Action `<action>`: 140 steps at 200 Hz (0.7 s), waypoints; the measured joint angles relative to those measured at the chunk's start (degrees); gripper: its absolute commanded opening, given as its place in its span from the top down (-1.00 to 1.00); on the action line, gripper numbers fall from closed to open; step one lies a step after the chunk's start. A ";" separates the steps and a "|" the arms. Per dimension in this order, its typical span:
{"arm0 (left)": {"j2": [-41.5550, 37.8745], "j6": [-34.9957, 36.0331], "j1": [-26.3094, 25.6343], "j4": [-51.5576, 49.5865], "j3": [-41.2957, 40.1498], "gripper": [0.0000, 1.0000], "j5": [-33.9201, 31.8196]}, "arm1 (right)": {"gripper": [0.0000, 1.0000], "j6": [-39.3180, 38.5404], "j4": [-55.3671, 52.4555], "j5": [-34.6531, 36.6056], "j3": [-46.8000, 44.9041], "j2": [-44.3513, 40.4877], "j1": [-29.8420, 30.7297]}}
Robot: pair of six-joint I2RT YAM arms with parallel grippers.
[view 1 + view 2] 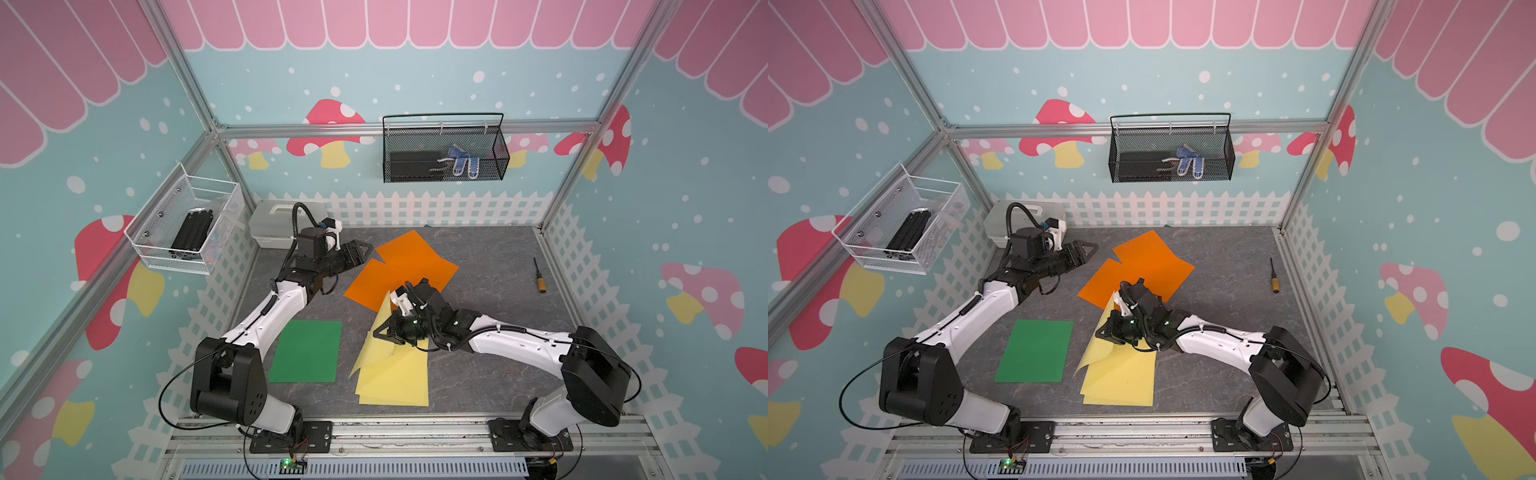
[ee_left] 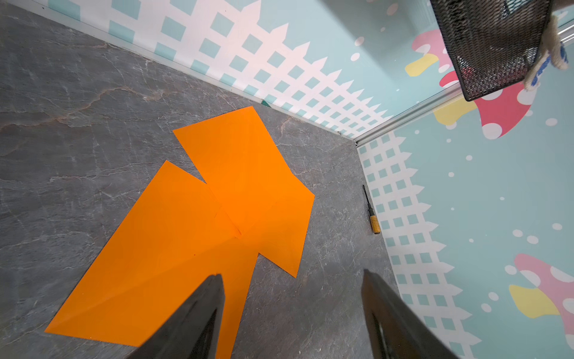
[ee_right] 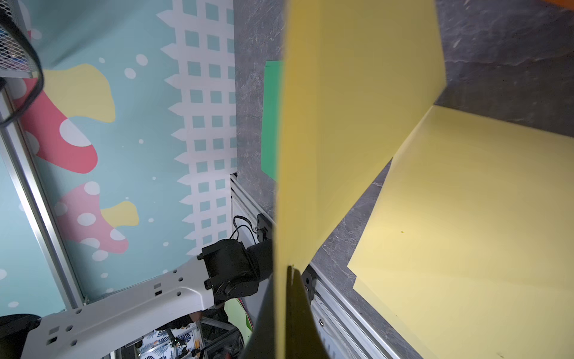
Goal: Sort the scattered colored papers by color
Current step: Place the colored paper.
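Yellow stacking under way.
Right claw (image 3: 290, 270) pinches a pale yellow sheet (image 3: 357, 108), due flat on the yellow pile (image 1: 399, 382); left claw (image 2: 292, 275) spread, empty.

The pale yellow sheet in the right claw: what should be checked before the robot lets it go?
1. Grip: right gripper shut on the thin pale yellow paper sheet: ok.
2. Target: flat pale yellow pile lies below it: ok.
3. Held sheet lying flat: not ok, it hangs curled.
4. Only one sheet pinched: cannot tell.
5. Idle arm: left gripper open, empty, near the bright orange sheets: ok.
6. Neighbour: dark green sheet apart from the yellows: ok.
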 measured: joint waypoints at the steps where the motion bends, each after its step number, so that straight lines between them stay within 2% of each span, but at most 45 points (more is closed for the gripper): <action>1: -0.02 0.00 0.00 0.00 -0.02 -0.46 0.00 | 1.00 0.07 0.15 -0.02 0.00 0.02 0.04; 73: -0.92 -0.52 0.63 0.42 -0.74 -0.46 1.05 | 1.00 1.44 2.45 1.36 -1.01 0.11 1.03; 140: -0.92 -0.76 0.68 0.42 -0.74 -0.47 2.10 | 1.00 5.22 5.42 3.74 -13.68 -3.80 2.58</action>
